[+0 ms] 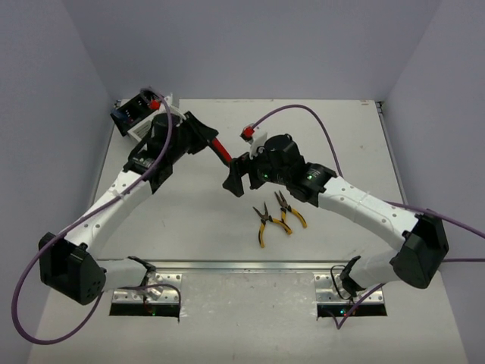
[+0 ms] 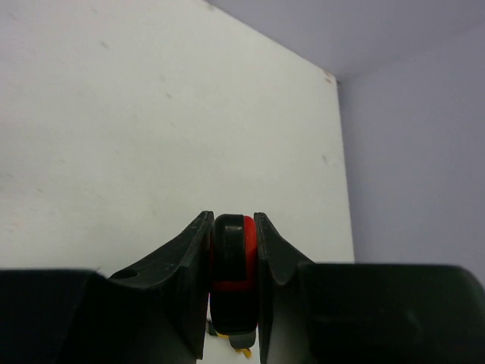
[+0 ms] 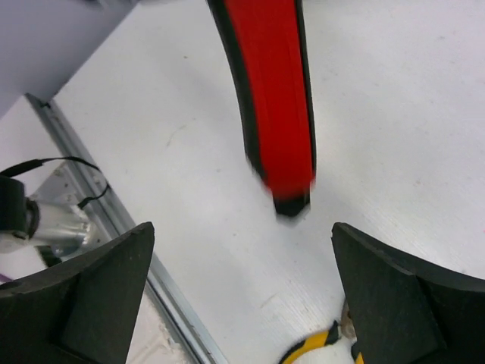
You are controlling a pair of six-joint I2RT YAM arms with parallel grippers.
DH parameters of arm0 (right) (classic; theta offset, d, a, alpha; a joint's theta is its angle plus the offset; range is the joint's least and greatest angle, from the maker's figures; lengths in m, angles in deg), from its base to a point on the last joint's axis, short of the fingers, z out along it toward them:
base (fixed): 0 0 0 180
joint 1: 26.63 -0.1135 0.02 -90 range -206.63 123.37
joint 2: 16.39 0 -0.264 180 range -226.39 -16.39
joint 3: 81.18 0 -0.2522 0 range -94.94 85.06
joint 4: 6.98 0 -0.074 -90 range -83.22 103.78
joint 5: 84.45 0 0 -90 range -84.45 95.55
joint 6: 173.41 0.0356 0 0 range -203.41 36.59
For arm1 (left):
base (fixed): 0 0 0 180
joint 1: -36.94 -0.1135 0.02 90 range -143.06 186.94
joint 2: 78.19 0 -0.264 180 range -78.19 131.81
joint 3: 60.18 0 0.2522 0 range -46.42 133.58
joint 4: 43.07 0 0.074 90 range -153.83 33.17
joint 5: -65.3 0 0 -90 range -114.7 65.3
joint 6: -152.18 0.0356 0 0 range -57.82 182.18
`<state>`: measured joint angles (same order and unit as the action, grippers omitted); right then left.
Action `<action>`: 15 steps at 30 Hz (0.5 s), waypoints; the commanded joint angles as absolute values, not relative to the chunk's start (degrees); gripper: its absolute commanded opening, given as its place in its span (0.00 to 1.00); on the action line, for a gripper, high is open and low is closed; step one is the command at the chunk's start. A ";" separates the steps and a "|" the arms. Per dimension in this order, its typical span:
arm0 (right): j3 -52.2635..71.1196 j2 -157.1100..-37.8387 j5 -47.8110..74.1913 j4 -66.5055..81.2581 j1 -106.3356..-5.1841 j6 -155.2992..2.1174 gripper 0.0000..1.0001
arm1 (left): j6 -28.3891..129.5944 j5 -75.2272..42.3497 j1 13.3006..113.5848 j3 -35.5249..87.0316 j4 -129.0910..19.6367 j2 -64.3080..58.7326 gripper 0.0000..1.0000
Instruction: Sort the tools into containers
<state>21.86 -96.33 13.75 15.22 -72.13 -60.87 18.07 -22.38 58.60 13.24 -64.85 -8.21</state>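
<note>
Left gripper [image 2: 233, 226] pinches utility knife [image 2: 232, 262] edge-on between its pads. Right wrist: right gripper [image 3: 241, 231] spread wide, knife's free end just ahead of the gap, untouched. Top: knife axis runs diagonally from left gripper toward right; containers [image 1: 140, 114] far-left, left arm [image 1: 114, 201] nearer; pliers [image 1: 264, 216] lie loose near-right.

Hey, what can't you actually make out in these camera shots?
1. Bins, top view: the left arm covers part of the row; contents too small to name.
2. Knife, left wrist view: the left gripper clamps it, hiding all but one end.
3. Knife's free end, right wrist view: blurred.
4. Pliers, right wrist view: cut off by the bottom edge; only some yellow handle shows.
</note>
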 commanded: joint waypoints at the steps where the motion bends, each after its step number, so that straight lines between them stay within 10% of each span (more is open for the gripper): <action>1: 20.16 -92.17 1.50 21.10 -72.07 -63.45 0.99 | 27.08 -44.96 54.94 26.48 -77.82 -3.91 0.00; 15: 36.83 -80.38 13.59 17.13 -69.96 -60.26 0.99 | 40.98 -65.96 44.54 56.82 -70.77 27.29 0.00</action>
